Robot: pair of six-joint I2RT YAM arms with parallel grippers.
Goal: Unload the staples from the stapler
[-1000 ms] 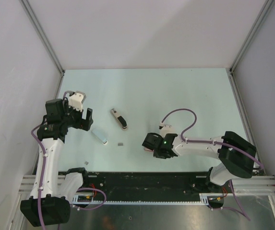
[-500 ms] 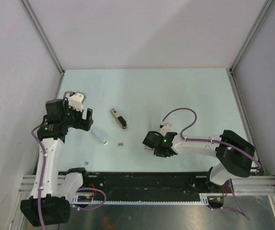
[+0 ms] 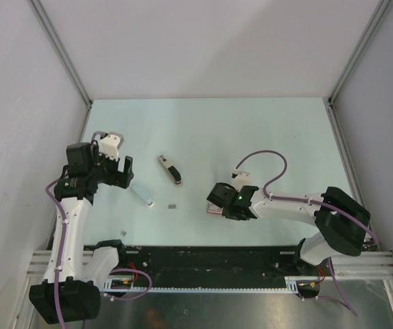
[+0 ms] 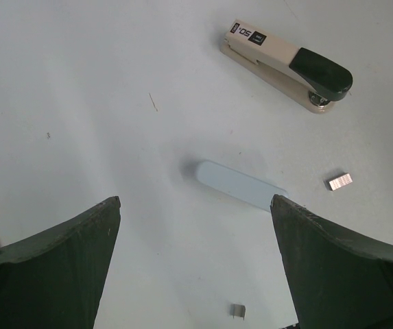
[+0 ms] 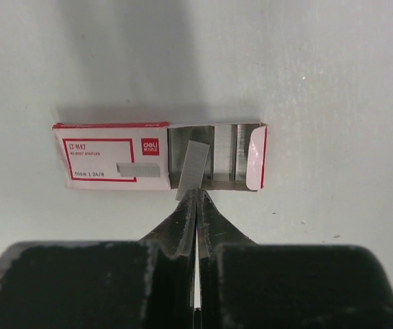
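Slightly forward now — right jaws.

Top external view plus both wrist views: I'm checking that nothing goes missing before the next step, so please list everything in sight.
stapler: one, cream with a dark nose, lying mid-table
pale blue flat piece: one, light blue, on the table near the stapler
loose staple pieces: two, silvery, one beside the blue piece, one nearer the arm bases
staple box: one, white and red, tray slid open, below the right gripper
staple strip: one, silvery, tilted over the open tray
table: one, pale green
left gripper: one, dark, open, above the blue piece
right gripper: one, dark, shut on the strip's lower end
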